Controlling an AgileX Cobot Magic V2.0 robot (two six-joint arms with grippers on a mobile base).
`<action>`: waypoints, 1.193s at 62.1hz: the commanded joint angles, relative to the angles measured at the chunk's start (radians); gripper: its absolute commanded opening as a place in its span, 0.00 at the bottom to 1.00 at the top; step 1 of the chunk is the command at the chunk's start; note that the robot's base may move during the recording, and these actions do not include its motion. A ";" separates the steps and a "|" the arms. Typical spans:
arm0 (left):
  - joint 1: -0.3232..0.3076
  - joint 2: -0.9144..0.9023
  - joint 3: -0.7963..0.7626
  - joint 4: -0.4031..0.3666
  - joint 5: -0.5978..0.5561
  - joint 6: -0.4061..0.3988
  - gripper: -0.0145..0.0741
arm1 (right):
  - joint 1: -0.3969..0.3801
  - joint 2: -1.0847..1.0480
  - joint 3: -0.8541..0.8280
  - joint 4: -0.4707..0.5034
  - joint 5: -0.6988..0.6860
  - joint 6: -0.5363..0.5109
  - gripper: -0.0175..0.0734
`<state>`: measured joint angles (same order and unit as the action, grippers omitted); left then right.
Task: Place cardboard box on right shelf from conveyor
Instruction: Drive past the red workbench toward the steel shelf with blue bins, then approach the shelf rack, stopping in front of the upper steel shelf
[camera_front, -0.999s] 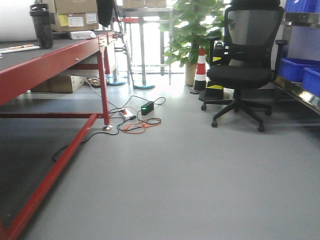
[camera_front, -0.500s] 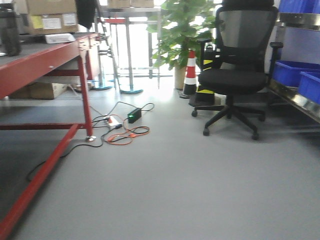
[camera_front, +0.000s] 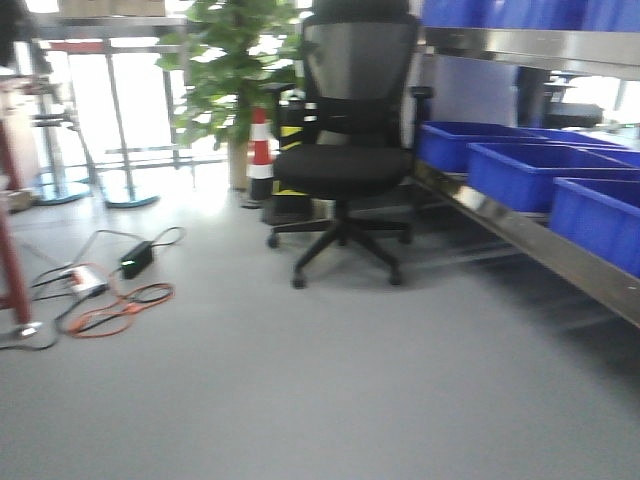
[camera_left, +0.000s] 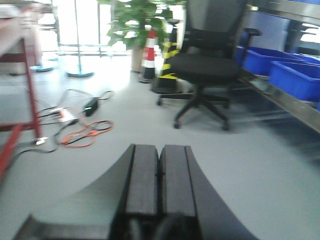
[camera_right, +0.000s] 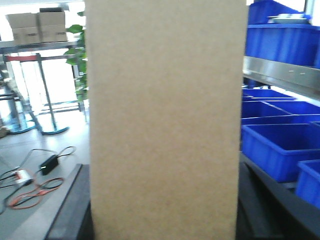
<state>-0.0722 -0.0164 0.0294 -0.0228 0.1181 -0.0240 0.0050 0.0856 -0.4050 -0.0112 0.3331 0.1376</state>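
The plain tan cardboard box (camera_right: 165, 120) fills the middle of the right wrist view, standing upright. My right gripper (camera_right: 163, 172) is shut on it, a dark finger showing at each side of the box. The right shelf (camera_front: 525, 238), shiny steel with a reflective lip, runs along the right of the front view, and the right shelf (camera_right: 280, 72) appears behind the box. My left gripper (camera_left: 159, 148) is shut with nothing in it, its pads pressed together above the grey floor. The conveyor is out of view. Neither gripper shows in the front view.
Blue plastic bins (camera_front: 520, 170) sit on the shelf. A black office chair (camera_front: 350, 150) stands ahead, with a striped cone (camera_front: 261, 150) and a plant (camera_front: 225, 70) behind it. Cables and a power strip (camera_front: 100, 295) lie on the floor at left by a red frame leg (camera_front: 10, 270).
The front view has swung to the right. The red table slid out at the left, the chair moved to the centre, and the shelf with blue bins came in at the right.
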 joint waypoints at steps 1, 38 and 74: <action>0.002 -0.008 0.010 0.001 -0.087 -0.005 0.03 | -0.005 0.014 -0.030 -0.012 -0.113 -0.004 0.25; 0.002 -0.008 0.010 0.001 -0.087 -0.005 0.03 | -0.005 0.014 -0.030 -0.012 -0.113 -0.004 0.25; 0.002 -0.008 0.010 0.001 -0.087 -0.005 0.03 | -0.005 0.014 -0.030 -0.012 -0.113 -0.004 0.25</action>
<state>-0.0722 -0.0164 0.0294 -0.0228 0.1181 -0.0240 0.0050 0.0856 -0.4050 -0.0112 0.3331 0.1376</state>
